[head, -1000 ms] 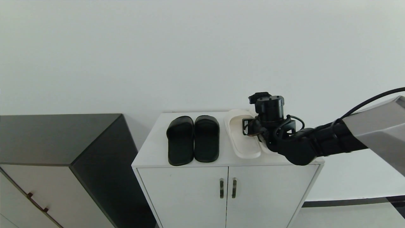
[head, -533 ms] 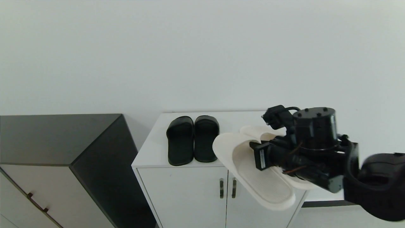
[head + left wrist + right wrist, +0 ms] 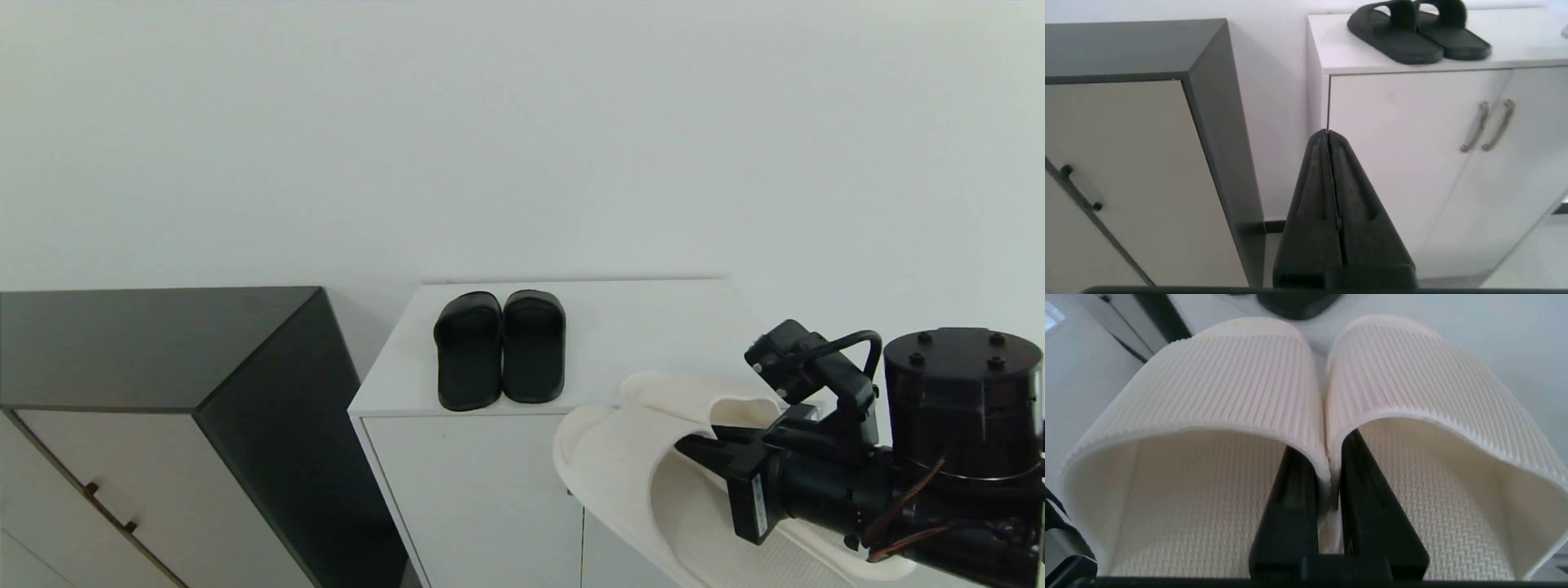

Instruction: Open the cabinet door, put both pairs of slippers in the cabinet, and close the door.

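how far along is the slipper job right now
Done: nothing yet; the cabinet doors are shut. In hand: the right gripper is clamped on the white slippers, held in the air in front of the cabinet. Left: open a door, put in this pair and the black slippers from the top, close up.

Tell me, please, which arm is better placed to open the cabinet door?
Left: the left tool is empty and faces the closed cabinet door, while the right tool holds the white slippers.
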Available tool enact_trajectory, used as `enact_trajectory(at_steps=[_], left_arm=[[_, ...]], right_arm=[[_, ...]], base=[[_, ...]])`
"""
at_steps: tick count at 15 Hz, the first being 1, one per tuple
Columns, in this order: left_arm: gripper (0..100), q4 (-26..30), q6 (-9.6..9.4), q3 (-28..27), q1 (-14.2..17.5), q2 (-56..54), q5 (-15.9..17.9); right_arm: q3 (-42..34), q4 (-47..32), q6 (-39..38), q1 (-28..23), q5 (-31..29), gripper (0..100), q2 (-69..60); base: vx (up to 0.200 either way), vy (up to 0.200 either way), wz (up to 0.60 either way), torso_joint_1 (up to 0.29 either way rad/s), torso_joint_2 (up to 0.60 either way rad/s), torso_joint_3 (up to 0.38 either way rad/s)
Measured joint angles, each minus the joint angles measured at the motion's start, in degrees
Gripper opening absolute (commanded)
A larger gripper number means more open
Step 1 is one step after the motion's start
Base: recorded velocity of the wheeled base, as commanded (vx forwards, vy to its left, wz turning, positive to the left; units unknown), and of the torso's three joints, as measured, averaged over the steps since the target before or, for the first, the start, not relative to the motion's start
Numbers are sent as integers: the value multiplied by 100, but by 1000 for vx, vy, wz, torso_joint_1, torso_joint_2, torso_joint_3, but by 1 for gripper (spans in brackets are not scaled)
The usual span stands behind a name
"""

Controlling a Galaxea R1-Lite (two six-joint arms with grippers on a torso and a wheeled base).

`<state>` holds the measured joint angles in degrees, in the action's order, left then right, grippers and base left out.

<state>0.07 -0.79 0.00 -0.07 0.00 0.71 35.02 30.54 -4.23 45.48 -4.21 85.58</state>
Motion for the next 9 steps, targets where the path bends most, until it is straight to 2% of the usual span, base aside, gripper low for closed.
enact_trajectory(at_steps=[1,4,8,9], left_arm=[[0,-2,0,0,0,0,0],[0,-7,37,0,-2,0,-6],[0,-7,41,0,-4,0,-9],[0,-7,35,0,0,0,-9]], right_arm=[[-22,11,2,5,82,0,-55],[-105,-13,16,-1,378,0,-206],[-173,-20,223,-1,452,0,-335],[-193,-7,223,2,464,0,-347]], base=[[-200,0,0,-12,-2,7],[0,0,0,0,0,0],[0,0,0,0,0,0],[0,-200,0,2,-2,7]])
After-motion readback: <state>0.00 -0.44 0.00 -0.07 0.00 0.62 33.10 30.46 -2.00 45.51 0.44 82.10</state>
